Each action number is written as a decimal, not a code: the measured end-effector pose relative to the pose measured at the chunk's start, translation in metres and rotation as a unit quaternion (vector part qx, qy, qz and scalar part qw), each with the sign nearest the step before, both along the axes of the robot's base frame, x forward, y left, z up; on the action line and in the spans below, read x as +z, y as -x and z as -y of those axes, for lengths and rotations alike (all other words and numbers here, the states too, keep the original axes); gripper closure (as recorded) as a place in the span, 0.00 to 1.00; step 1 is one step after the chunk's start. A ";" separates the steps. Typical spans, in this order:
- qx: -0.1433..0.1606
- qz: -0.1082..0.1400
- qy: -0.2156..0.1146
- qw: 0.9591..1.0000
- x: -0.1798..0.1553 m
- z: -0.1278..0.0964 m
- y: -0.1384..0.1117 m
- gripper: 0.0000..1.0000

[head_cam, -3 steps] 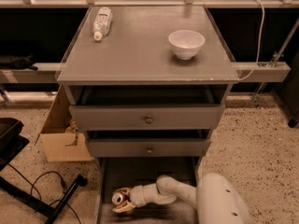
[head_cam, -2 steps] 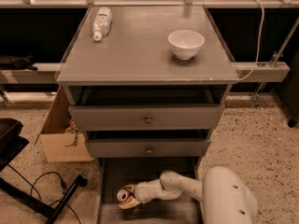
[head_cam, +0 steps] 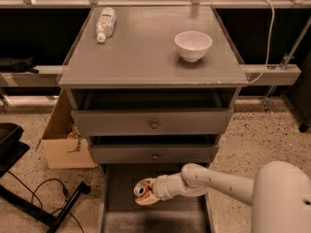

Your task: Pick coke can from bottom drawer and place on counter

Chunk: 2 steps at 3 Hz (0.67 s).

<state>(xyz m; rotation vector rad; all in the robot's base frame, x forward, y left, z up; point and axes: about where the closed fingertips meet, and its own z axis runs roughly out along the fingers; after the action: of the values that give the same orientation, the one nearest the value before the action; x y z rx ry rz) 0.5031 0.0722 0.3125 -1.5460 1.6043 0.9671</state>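
Observation:
The coke can (head_cam: 142, 190), red with a silver top, is tilted in my gripper (head_cam: 147, 193), which is shut on it and holds it above the open bottom drawer (head_cam: 116, 193). My white arm (head_cam: 214, 181) reaches in from the lower right. The gripper and can hang just below the front of the middle drawer (head_cam: 154, 154). The counter (head_cam: 146, 57) is the grey cabinet top, well above the can.
A white bowl (head_cam: 193, 45) stands at the counter's right, and a white plastic bottle (head_cam: 105, 23) lies at its back left. A cardboard box (head_cam: 60, 140) sits on the floor left of the cabinet. A black stand and cable (head_cam: 43, 203) lie at lower left.
My gripper has risen and moved right with the can, lifting it off the drawer floor. The arm has drawn back a little toward the right.

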 end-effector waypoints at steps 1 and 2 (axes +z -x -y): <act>0.029 -0.008 -0.002 1.000 0.082 0.011 0.038 1.00; 0.075 0.010 -0.021 0.997 0.225 0.012 0.035 1.00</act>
<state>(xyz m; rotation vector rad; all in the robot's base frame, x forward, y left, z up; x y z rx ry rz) 0.4679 0.0603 0.5372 -1.6611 1.4615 1.0558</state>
